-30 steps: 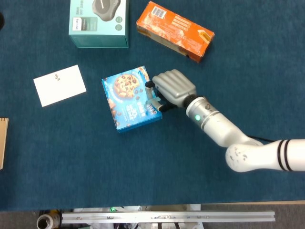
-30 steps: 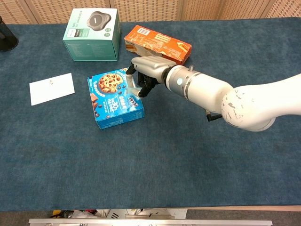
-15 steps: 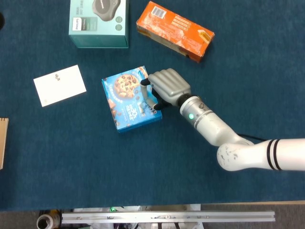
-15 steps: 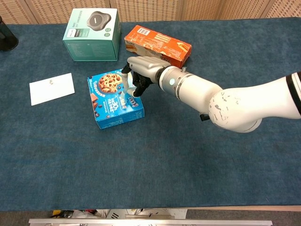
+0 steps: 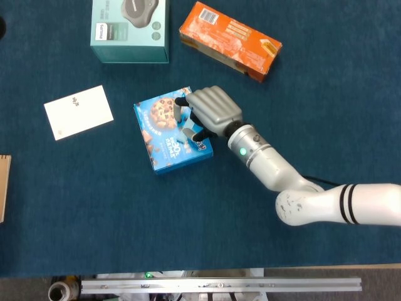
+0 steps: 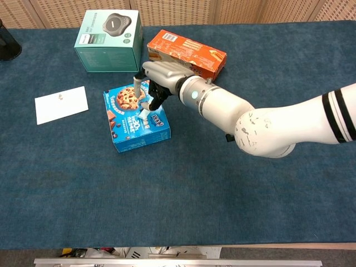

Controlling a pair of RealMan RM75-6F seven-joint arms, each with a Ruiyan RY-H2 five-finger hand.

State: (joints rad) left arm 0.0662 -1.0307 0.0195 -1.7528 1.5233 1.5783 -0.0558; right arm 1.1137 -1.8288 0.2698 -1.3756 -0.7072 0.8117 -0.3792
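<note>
Right hand (image 5: 210,113) reaching in from the right over the far-right part of the blue cookie box (image 5: 170,130) — fingers spread and curled down onto its top, gripping nothing yet — box flat mid-table, long axis running away-to-near, left hand out of view.
</note>
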